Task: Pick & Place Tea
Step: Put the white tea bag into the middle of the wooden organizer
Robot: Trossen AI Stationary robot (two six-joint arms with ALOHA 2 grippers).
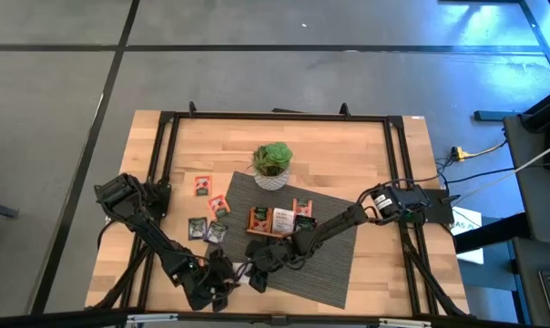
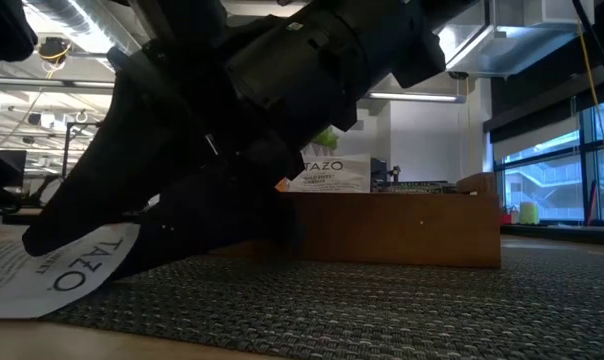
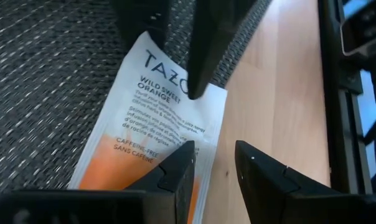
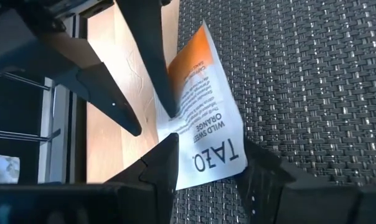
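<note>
Sachet: I see one white-and-orange sachet (image 3: 152, 118) at the mat's (image 1: 330, 264) near left edge, half on the bare worktop (image 1: 366, 155).
Progress: my guess is partway; several sachets stand in the tray (image 1: 280, 221), four more (image 1: 208, 208) lie loose on the left.
Right jaws (image 4: 206, 165): part open, straddling the sachet's printed end, not visibly clamped.
Left jaws (image 3: 214, 163): part open, one finger over the sachet's orange end, holding nothing I can see.
</note>
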